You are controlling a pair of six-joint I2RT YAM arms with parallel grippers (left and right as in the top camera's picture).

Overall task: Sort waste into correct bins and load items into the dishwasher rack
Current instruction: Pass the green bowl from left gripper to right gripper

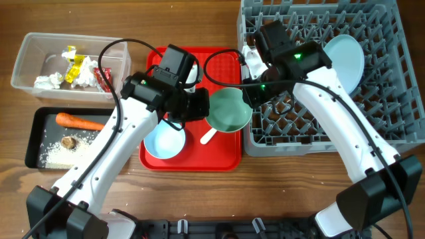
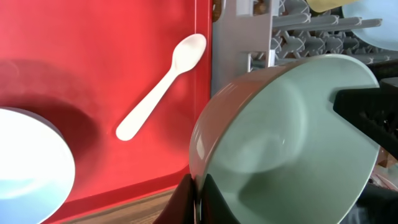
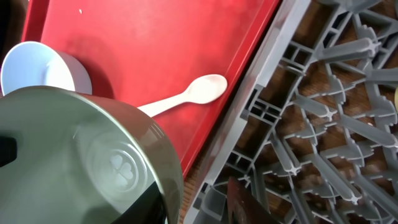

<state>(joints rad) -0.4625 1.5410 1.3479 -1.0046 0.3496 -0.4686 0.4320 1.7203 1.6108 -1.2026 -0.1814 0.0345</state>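
**Green bowl hanging between both arms at the rack's edge**

Overhead: the green bowl (image 1: 230, 109) is hanging above the red tray's (image 1: 226, 159) rack-side edge, just beside the rack (image 1: 392, 126). The left gripper (image 1: 202, 106) is meeting it from one side and the right gripper (image 1: 255, 93) from the other. Being round, the bowl has no long axis; its mouth is facing up, somewhat tipped.

Left wrist: the left jaws are clamping together on the bowl's near rim (image 2: 280, 143). A dark right finger (image 2: 367, 118) is reaching over the far rim into the hollow. The spoon (image 2: 163, 87) is lying on the tray below, head toward the rack.

Right wrist: the bowl (image 3: 81, 168) is filling the lower left, and the right jaws are standing on either side of its rim. They are not pressing it yet.

This is looking like a handover. The right jaws should be closing firmly on the rim before the left ones let go, then carrying the bowl over the wall and standing it on edge between pegs, clear of the plate (image 1: 345, 60).
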